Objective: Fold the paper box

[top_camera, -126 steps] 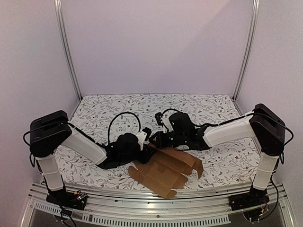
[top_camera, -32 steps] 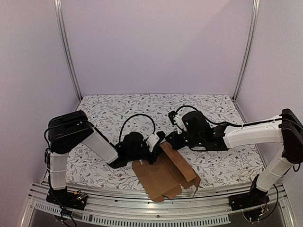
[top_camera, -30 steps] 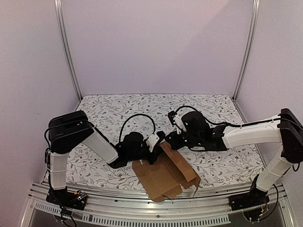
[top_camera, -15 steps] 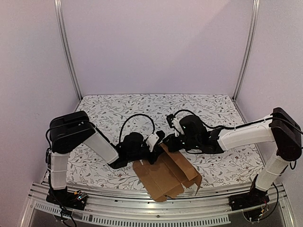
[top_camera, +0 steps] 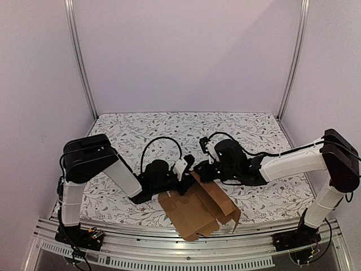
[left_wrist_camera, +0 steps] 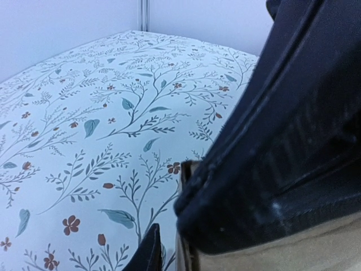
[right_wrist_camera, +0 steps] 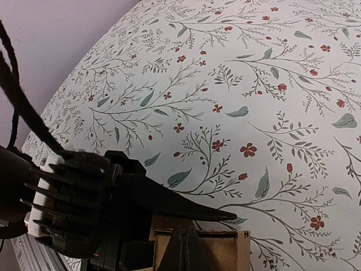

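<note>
One paper box [top_camera: 197,208], plain brown cardboard on every face you can see, lies partly folded near the front edge of the surface [top_camera: 254,130], between the two arm bases. Its creased panels and flaps spread toward the front rail [top_camera: 169,257], while its far corner stands raised where the two claws meet. Your right claw [top_camera: 198,172] is closed on that far edge: in the right wrist view its dark tips sit together over the top of a cardboard panel. Your left claw [top_camera: 190,164] reaches in from the other side, just beside the same corner. In the left wrist view a strip of cardboard edge shows next to a large dark finger, but you cannot tell from these views whether this claw is open or closed, or whether it grips the cardboard. Two arms are present, the left arm [top_camera: 118,175] and the right arm [top_camera: 287,161], each white with black joints and each stretched low over the surface toward the centre. One black cable [top_camera: 149,148] loops above the left wrist. The surface carries a white cover printed with grey-green leafy sprigs and small red flowers. Two metal posts [top_camera: 79,62] rise at the rear corners against plain pale walls.
</note>
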You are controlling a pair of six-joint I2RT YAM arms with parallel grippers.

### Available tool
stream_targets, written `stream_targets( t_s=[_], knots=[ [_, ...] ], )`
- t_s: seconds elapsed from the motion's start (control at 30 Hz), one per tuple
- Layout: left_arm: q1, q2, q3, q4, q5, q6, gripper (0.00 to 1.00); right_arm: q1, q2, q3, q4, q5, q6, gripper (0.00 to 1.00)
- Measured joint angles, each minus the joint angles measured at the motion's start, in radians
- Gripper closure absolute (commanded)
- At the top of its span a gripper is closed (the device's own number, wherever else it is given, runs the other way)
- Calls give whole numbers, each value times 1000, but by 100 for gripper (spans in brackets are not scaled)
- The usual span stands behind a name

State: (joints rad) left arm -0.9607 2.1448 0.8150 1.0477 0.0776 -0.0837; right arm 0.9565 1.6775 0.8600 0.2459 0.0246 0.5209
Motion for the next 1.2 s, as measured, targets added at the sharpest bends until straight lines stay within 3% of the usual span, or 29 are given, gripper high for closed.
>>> stream_targets(
  t_s=[0.37,0.53,0.93,1.2],
  knots=[
    [0,39,-1,85,2,-18,83,0,0,-7,13,0,21,100],
    [0,48,0,94,3,-21,100,0,0,-10,18,0,26,100],
    [1,50,1,98,-3,-21,100,0,0,-10,22,0,45,100],
    [1,8,-40,78,-116,2,100,2,-33,-18,-6,-5,64,95]
  ],
)
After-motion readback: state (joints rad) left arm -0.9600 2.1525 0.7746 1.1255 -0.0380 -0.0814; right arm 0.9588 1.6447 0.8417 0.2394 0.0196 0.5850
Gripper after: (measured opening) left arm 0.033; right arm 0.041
